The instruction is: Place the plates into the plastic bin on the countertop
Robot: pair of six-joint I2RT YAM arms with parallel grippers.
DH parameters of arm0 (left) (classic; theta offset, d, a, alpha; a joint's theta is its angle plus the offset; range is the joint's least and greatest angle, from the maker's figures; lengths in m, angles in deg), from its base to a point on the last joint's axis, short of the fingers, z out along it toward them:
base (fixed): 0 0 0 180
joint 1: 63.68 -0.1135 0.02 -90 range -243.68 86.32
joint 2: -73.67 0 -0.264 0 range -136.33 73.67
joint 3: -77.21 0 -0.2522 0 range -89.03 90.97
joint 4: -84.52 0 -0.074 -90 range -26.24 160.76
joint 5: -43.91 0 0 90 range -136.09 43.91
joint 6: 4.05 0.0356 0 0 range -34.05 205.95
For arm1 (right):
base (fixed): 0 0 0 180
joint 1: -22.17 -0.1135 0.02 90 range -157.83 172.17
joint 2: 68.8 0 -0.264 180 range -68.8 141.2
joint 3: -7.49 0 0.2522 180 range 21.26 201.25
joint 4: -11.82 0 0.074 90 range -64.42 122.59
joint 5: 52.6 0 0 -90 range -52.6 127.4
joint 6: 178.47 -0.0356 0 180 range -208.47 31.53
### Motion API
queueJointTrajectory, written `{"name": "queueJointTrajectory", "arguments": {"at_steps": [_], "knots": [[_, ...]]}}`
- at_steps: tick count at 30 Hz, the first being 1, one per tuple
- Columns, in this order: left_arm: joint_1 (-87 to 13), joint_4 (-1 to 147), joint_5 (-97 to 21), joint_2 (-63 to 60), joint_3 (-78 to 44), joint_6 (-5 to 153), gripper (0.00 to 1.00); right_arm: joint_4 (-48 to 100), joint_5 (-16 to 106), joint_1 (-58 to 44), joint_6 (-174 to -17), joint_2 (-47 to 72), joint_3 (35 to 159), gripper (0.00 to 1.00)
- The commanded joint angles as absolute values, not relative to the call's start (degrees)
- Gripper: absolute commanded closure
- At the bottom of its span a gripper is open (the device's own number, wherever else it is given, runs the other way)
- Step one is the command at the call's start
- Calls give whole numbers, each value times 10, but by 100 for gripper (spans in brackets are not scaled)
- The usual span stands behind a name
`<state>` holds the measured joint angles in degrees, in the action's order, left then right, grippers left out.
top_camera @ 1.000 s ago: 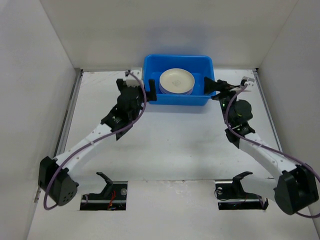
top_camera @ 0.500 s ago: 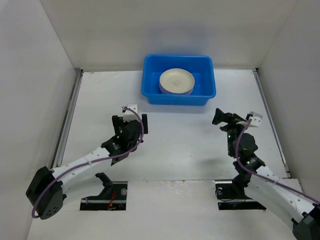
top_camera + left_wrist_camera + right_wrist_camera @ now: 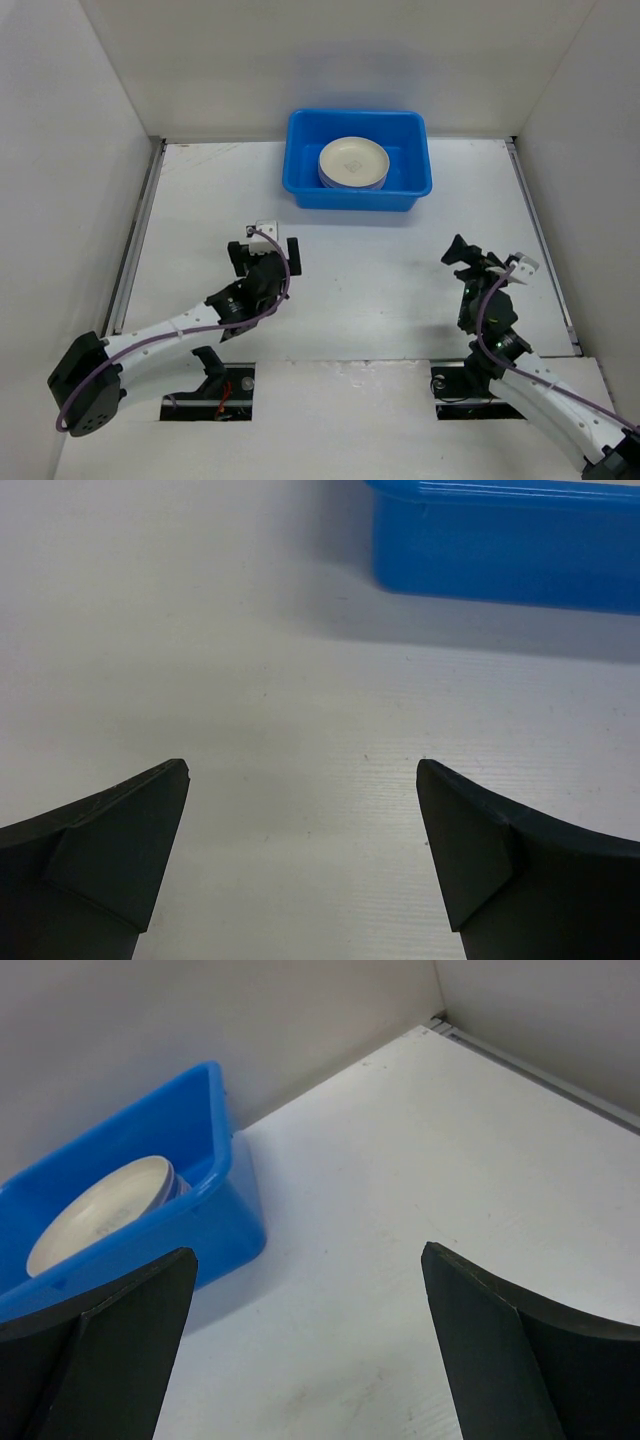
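Observation:
The blue plastic bin point(image 3: 358, 190) stands at the back middle of the white countertop point(image 3: 370, 270). Inside it lies a stack of plates point(image 3: 353, 161), a cream one on top and a lavender rim showing under it. My left gripper point(image 3: 264, 247) hovers open over bare countertop, well in front of the bin's left corner. My right gripper point(image 3: 474, 256) is open too, in front and to the right of the bin. The left wrist view shows open fingers point(image 3: 130, 830) empty, with the bin point(image 3: 510, 540) ahead. In the right wrist view, the bin point(image 3: 215, 1210) and plates point(image 3: 100, 1205) sit far left.
White walls close in the back and both sides. Metal rails run along the left point(image 3: 135, 250) and right point(image 3: 540, 240) edges of the countertop. Two cut-outs with black holders point(image 3: 210, 378) point(image 3: 478, 382) sit at the near edge by the arm bases.
Both arms have drawn back from the bin's two sides toward the near edge. The bin and the stack in it have stayed put.

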<state>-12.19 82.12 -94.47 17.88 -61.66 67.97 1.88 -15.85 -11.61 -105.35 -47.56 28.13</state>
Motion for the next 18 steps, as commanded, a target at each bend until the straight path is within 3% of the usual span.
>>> {"name": "queueJointTrajectory", "arguments": {"at_steps": [1, 11, 18], "knots": [[-113, 887, -971, 178, -634, 670, 0, -14, -173, -107, -1058, -459, 274, 0], [-90, 949, -1026, 77, -631, 675, 0, -22, -164, -97, -1058, -444, 274, 0], [-83, 954, -1033, 78, -634, 678, 0, -26, -161, -95, -1057, -434, 275, 0]]}}
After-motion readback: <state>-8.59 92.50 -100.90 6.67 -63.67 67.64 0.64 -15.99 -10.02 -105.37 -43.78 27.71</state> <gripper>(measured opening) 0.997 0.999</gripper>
